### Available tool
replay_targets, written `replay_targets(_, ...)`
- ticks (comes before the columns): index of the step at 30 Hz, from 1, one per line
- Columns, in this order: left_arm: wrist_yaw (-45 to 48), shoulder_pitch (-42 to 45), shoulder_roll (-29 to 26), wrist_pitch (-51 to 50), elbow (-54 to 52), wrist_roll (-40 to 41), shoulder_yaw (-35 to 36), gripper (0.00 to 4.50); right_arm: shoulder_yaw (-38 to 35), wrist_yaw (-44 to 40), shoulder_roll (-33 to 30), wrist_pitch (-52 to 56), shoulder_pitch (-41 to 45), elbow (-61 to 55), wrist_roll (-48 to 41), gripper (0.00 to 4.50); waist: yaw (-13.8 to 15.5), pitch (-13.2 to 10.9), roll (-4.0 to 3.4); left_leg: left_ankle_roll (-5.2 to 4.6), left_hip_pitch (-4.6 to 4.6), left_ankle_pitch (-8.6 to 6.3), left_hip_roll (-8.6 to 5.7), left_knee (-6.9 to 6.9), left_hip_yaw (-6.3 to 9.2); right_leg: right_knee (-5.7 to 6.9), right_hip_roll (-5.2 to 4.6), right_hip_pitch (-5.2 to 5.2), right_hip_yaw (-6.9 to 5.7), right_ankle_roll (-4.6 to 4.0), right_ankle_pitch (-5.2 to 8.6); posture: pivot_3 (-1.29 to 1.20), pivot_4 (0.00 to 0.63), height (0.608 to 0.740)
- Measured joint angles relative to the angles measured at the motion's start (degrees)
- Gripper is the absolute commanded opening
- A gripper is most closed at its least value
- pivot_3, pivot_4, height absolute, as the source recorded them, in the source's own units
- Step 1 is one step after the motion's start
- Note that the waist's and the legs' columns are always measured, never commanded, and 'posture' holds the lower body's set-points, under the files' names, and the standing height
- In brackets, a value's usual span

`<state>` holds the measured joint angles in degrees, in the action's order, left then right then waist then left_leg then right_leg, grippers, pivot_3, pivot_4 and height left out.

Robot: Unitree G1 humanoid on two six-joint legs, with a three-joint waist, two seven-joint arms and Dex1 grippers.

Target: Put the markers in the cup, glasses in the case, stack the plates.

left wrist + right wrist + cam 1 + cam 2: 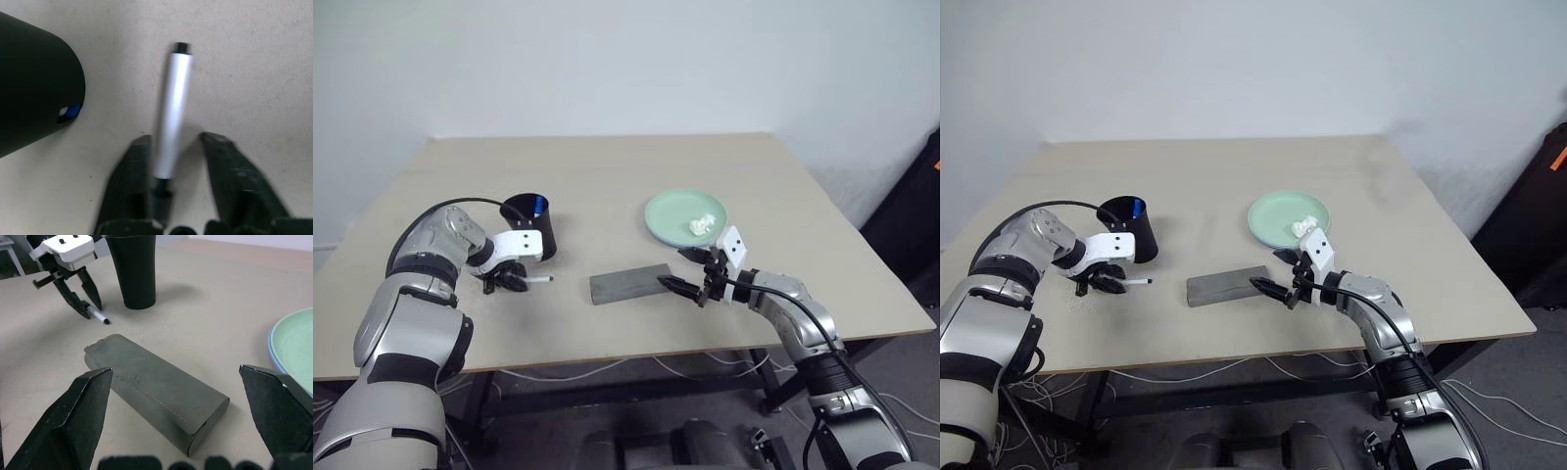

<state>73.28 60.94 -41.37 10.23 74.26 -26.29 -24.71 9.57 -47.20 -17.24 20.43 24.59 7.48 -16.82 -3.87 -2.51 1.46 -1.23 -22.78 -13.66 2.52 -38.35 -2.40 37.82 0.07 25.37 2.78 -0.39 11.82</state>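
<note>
Left pincer [178,161] straddles the black-capped marker [171,117] on the worktop [607,176], not yet clamped, beside the cup [530,227]; right pincer [181,406] gapes empty over the case [156,391].

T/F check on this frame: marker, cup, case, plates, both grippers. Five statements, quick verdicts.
1. The left gripper has its fingers around the black-capped marker on the table. True.
2. The cup is lying on its side. False: it stands upright, with a blue-capped marker inside.
3. The right gripper is shut on the case. False: its jaws are wide open, beside the case.
4. The green plate sits on the blue plate. True.
5. The case is open. False: it is closed.
</note>
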Motion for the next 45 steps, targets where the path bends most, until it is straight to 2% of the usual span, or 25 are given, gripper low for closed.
replay_targets(16,2.95,0.0,0.05,1.37,-0.01,1.62,2.11,0.15,0.0,0.02,0.02,0.05,0.01,0.0,0.01,4.5,0.0,0.0,0.01,0.0,-0.02,0.0,-0.01,0.0,0.0,-0.02,-0.01,0.01,0.0,0.0,0.0,0.0,0.0,0.74)
replay_targets(24,13.93,-1.06,1.27,0.91,-6.99,12.52,10.52,0.15,0.01,0.04,0.03,0.06,-0.13,-0.12,0.0,4.5,-0.02,0.0,0.03,0.0,-0.05,0.0,-0.01,-0.04,0.0,-0.02,-0.02,0.01,0.0,0.0,0.0,0.0,0.0,0.74)
replay_targets(29,15.5,-5.71,3.66,-7.15,-18.9,22.23,17.36,0.15,0.04,-0.08,-0.03,0.15,-0.19,-0.2,-0.01,4.5,-0.09,0.0,0.03,0.0,-0.05,0.0,0.02,-0.07,0.03,0.01,-0.01,0.01,0.0,0.01,-0.01,0.0,0.0,0.74)
replay_targets(32,11.18,-8.29,4.6,-12.32,-26.69,26.87,21.62,0.15,0.04,-0.22,-0.1,0.2,-0.19,-0.21,0.0,4.5,-0.27,0.0,0.03,0.0,-0.03,0.0,0.02,-0.08,0.04,0.03,0.0,-0.01,0.01,0.02,-0.01,0.0,0.0,0.74)
replay_targets(38,-8.84,-12.81,10.63,-15.71,-40.43,36.01,33.53,0.15,0.28,-0.69,-0.1,0.35,-0.07,-0.2,0.03,4.5,-0.07,0.01,0.03,0.0,0.02,0.0,0.02,-0.13,0.06,0.04,-0.04,-0.1,0.02,0.04,-0.03,0.0,0.0,0.74)
replay_targets(45,-27.17,-17.92,12.53,-14.42,-47.24,36.31,37.91,0.15,0.6,-1.65,-0.14,0.54,0.97,-0.04,0.06,4.5,-0.05,0.01,0.03,0.0,0.09,0.0,0.02,-0.12,0.06,0.06,-0.02,-0.15,0.01,0.03,-0.04,0.0,0.0,0.74)
